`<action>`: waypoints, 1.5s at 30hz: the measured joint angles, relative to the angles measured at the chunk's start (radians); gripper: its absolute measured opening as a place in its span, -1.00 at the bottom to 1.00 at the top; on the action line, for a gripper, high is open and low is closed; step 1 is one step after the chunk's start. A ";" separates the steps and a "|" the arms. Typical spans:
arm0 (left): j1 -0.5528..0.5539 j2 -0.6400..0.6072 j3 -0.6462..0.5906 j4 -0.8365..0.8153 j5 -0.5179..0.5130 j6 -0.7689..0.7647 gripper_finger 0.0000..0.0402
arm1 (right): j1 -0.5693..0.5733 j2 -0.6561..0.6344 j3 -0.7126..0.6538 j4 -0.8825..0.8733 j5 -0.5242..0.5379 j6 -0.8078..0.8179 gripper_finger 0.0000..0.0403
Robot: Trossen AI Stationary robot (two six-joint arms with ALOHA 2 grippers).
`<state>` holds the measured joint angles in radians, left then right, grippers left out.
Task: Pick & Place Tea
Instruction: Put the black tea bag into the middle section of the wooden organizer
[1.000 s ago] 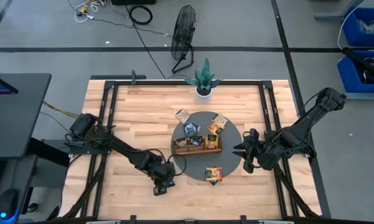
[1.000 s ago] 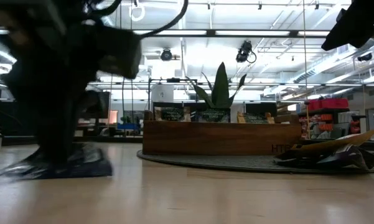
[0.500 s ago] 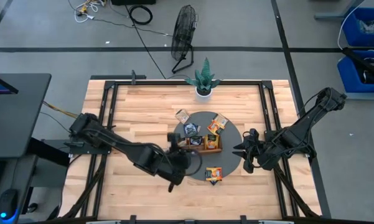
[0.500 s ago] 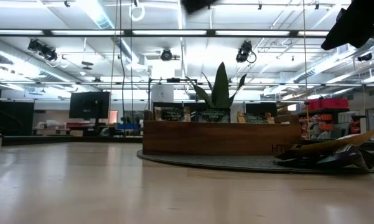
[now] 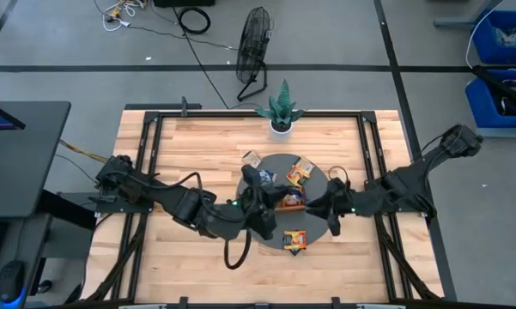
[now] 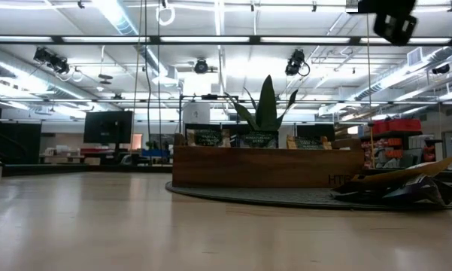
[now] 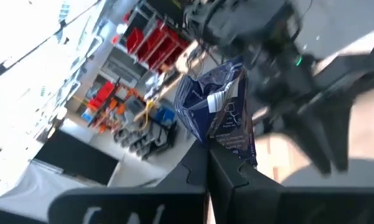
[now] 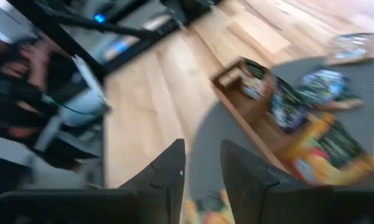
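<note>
Tea sachets lie scattered on the round grey mat [image 5: 319,225] at the table's centre, several standing in the wooden tray [image 5: 273,204], one orange sachet [image 5: 294,239] loose at the mat's six o'clock. The left gripper [image 7: 219,163] is clamped on a dark blue sachet [image 7: 223,117], raised over the tray's nine o'clock end, seemingly to drop it into a compartment. The right gripper [image 8: 202,163], fingers slightly apart and empty, hovers at three o'clock. From above, the carried sachet shows at the left gripper's fingertips.
</note>
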<state>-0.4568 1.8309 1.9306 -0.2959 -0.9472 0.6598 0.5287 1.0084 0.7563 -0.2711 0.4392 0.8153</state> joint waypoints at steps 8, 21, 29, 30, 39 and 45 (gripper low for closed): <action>-0.019 0.000 0.000 0.074 0.021 0.053 -1.00 | -0.251 0.000 0.000 0.178 -0.352 -0.129 -0.46; -0.069 0.000 0.000 0.086 -0.016 0.071 -1.00 | -0.574 0.018 -0.187 0.750 -1.121 0.076 -0.54; -0.022 0.000 0.000 0.200 0.123 0.179 -1.00 | -0.579 0.071 -0.298 1.291 -1.051 0.417 -0.55; -0.014 0.000 0.000 0.214 0.149 0.191 -1.00 | -0.579 0.077 -0.295 1.318 -1.050 0.430 -0.53; 0.070 0.002 0.000 0.233 0.338 0.191 -1.00 | -0.578 0.085 -0.225 1.258 -1.076 0.407 -0.14; 0.092 0.002 0.000 0.233 0.389 0.247 -1.00 | -0.577 0.084 -0.153 1.266 -1.097 0.440 0.19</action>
<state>-0.3651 1.8328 1.9308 -0.0626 -0.5584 0.9073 -0.0486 1.0927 0.6033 0.9950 -0.6575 1.2548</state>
